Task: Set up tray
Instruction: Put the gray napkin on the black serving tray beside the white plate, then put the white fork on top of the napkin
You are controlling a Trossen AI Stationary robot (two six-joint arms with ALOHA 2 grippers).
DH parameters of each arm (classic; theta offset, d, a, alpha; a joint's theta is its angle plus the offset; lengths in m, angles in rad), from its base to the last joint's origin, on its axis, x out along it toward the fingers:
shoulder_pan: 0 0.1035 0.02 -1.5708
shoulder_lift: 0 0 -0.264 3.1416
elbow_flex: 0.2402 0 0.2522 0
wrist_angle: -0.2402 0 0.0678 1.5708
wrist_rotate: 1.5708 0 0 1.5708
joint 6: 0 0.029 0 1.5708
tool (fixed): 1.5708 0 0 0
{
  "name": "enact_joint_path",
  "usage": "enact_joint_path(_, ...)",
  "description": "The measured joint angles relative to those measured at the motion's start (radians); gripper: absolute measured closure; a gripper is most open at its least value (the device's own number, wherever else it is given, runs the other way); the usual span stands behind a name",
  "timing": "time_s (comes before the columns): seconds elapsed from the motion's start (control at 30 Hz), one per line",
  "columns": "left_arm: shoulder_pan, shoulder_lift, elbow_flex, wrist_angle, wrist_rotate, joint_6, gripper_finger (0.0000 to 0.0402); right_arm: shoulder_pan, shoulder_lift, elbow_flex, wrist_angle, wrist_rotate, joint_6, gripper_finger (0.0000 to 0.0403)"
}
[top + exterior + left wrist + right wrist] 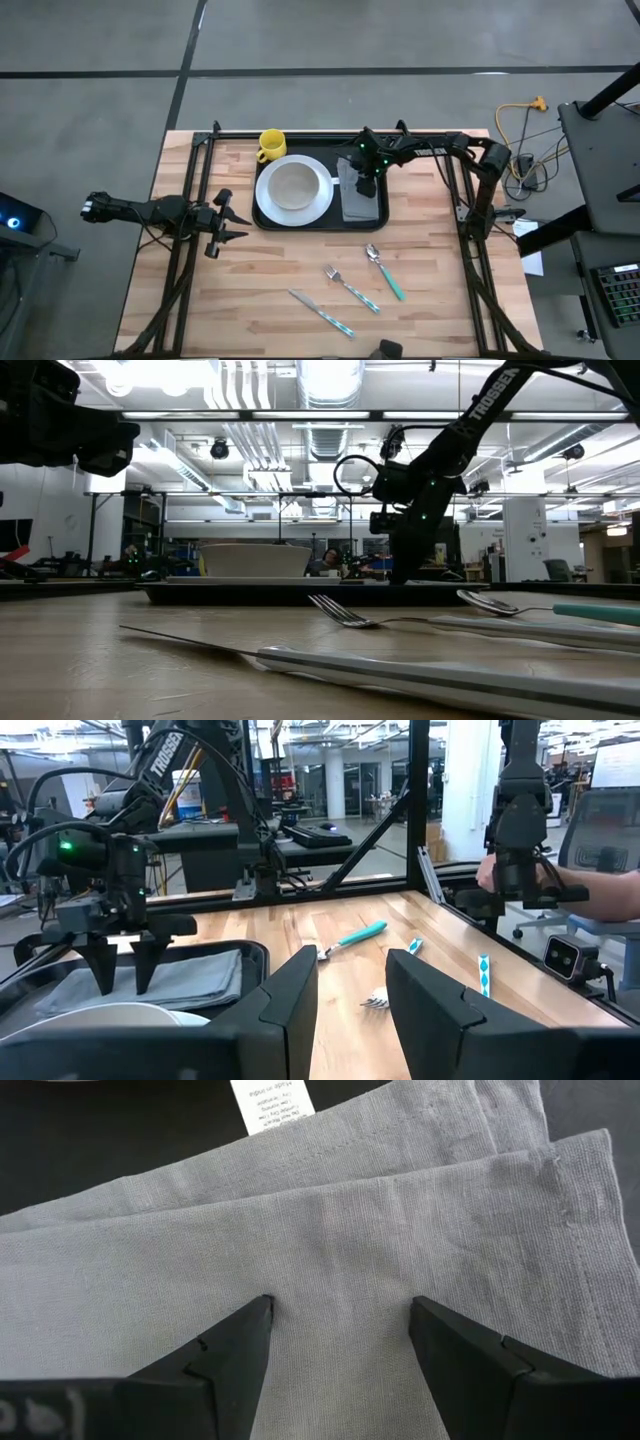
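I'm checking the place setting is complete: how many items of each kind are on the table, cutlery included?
Tray: 1
Plate: 1
Bowl: 1
Mug: 1
Napkin: 1
Spoon: 1
Fork: 1
Knife: 1
Total: 8

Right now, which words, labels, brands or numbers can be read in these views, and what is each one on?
"TROSSEN": on the right arm in the low view.
"TROSSEN": same arm, seen again in the left wrist view.
White tag sewn to the grey napkin on the tray: printed lines, too small to read.
No other readable text.
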Motion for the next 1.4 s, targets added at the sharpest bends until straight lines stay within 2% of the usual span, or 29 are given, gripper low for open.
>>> enact_joint_path(0.83,0.000,0.000,0.000,0.000,0.000,0.000,0.0299,-0.031,-0.001,0.008,0.000,0.005,-0.003,0.0177)
enact_joint_path(1.4,0.000,0.000,0.000,0.000,0.000,0.000,0.0299,-0.011,-0.093,0.005,-0.055,0.006,0.023,0.0177)
